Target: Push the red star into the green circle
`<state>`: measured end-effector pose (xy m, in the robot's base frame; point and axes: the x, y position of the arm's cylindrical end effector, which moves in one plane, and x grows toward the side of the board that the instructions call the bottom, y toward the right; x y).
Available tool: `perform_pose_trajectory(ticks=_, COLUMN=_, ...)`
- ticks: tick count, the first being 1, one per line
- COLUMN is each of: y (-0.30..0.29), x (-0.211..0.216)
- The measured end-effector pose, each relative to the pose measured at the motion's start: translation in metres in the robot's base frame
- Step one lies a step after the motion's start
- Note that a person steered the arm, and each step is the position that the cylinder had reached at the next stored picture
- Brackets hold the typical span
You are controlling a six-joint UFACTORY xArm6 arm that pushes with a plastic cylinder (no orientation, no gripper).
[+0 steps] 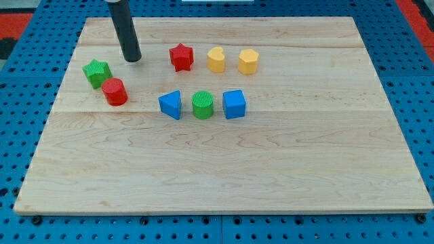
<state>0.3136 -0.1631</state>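
The red star (181, 57) lies on the wooden board (224, 169) near the view's top, left of centre. The green circle (202, 104) sits below and slightly right of it, between a blue triangle (171, 104) and a blue cube (234, 104). My tip (132, 59) rests on the board to the left of the red star, a clear gap apart from it, and up and right of the green star (97, 72).
A red cylinder (115, 91) touches the green star's lower right. A yellow heart (215, 59) and a yellow hexagon (248, 61) lie right of the red star. Blue pegboard (420, 81) surrounds the board.
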Motion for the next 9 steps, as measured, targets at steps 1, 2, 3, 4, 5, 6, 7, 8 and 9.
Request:
perform_pose_trajectory(ticks=1, y=0.015, x=-0.017)
perform_pose_trajectory(ticks=2, y=0.065, x=-0.042)
perform_pose_trajectory(ticks=3, y=0.094, x=-0.022)
perform_pose_trajectory(ticks=4, y=0.085, x=0.035)
perform_pose_trajectory(ticks=5, y=0.092, x=0.078)
perform_pose_trajectory(ticks=6, y=0.072, x=0.087)
perform_pose_trajectory(ticks=7, y=0.081, x=0.124)
perform_pose_trajectory(ticks=8, y=0.096, x=0.154)
perform_pose_trajectory(ticks=9, y=0.119, x=0.154)
